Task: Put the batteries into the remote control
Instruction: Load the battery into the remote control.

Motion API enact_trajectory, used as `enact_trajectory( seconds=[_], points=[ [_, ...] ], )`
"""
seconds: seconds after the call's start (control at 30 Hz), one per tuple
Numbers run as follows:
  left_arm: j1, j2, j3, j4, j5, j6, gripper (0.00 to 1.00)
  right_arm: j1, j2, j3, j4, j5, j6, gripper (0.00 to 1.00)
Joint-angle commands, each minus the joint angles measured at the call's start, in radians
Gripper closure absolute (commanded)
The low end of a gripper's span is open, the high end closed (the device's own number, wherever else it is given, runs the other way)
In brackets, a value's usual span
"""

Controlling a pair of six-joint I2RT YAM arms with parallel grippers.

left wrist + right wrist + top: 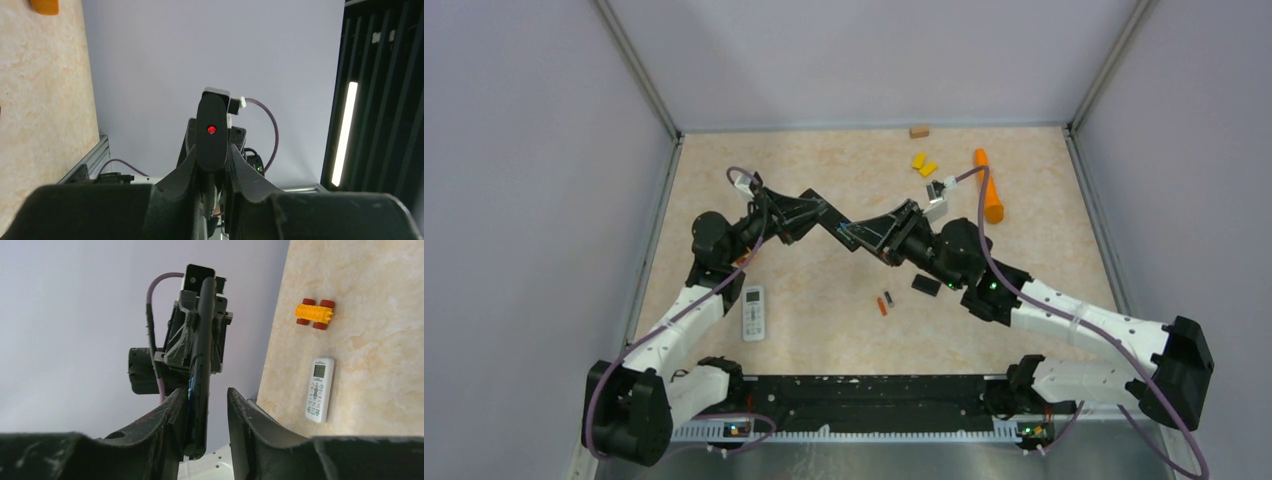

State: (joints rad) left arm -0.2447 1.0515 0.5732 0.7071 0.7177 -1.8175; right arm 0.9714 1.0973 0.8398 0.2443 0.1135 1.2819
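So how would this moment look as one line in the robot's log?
left gripper: shut on black remote | right gripper: jaws astride its far end, gap one side | two batteries: on table | white remote: untouched

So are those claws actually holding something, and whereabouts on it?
Yes: the left gripper clamps a black remote by one end. The right gripper straddles its other end, with a gap at one finger, so no firm hold there.

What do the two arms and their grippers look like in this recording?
Both arms pair white links with black joints and bases: left arm, right arm. A purple cable runs along each. A green light glows on the right arm. The left gripper and right gripper have black, wedge-shaped fingers; the right's look scuffed.
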Motion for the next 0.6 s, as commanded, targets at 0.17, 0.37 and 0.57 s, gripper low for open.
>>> enact_trajectory(
  seconds=[0.17, 0.37, 0.57],
  points=[
    [-0.015, -0.114, 0.151, -0.264, 0.023, 0.468, 1.0, -0.038, -0.074, -0.028, 0.008, -0.028, -0.244, 0.2],
    [-0.013, -0.131, 0.143, -0.307, -0.008, 0.607, 1.0, -0.04, -0.15, -0.018, -0.026, -0.11, -0.492, 0.15],
    [-0.011, -0.142, 0.152, -0.432, -0.044, 0.749, 1.0, -0.068, -0.115, 0.11, -0.405, -0.06, -0.736, 0.17]
  ],
)
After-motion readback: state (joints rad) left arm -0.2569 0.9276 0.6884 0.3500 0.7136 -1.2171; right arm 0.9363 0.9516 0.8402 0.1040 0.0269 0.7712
